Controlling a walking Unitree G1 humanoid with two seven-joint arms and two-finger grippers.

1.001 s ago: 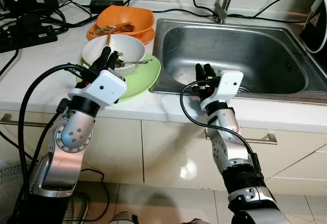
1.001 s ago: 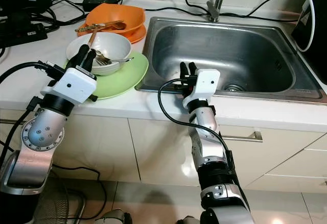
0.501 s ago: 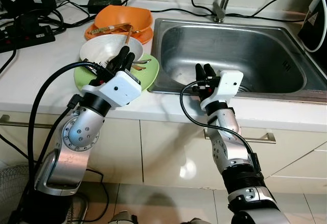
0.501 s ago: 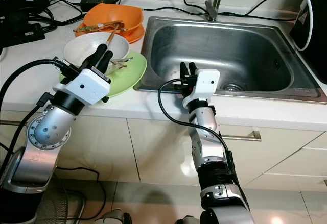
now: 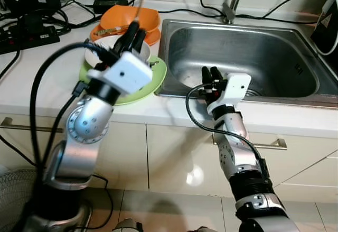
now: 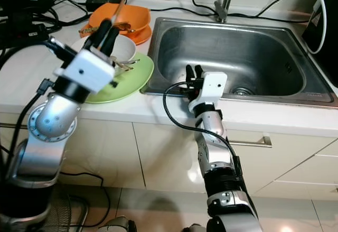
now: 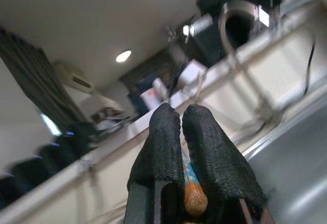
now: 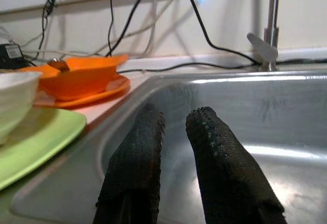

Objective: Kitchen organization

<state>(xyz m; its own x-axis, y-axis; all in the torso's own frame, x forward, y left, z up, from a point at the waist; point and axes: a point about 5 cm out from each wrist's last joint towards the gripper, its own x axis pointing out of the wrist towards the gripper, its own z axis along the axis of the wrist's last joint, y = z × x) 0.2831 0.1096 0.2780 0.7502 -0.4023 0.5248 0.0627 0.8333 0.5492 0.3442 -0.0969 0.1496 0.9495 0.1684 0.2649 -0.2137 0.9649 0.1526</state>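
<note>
Left gripper (image 5: 133, 33) raised over white bowl (image 6: 125, 48), pinching a wooden utensil (image 7: 191, 191), right gripper (image 5: 211, 74) slightly spread at sink (image 5: 274, 52) edge

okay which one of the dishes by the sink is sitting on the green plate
The white bowl sits on the green plate, closest to the counter's front edge. The orange bowl rests on its own orange plate farther back, toward the wall.

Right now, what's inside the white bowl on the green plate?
A fork's handle sticks out over the white bowl's rim. The left gripper, shut on a wooden utensil, covers the rest of the bowl's inside.
</note>
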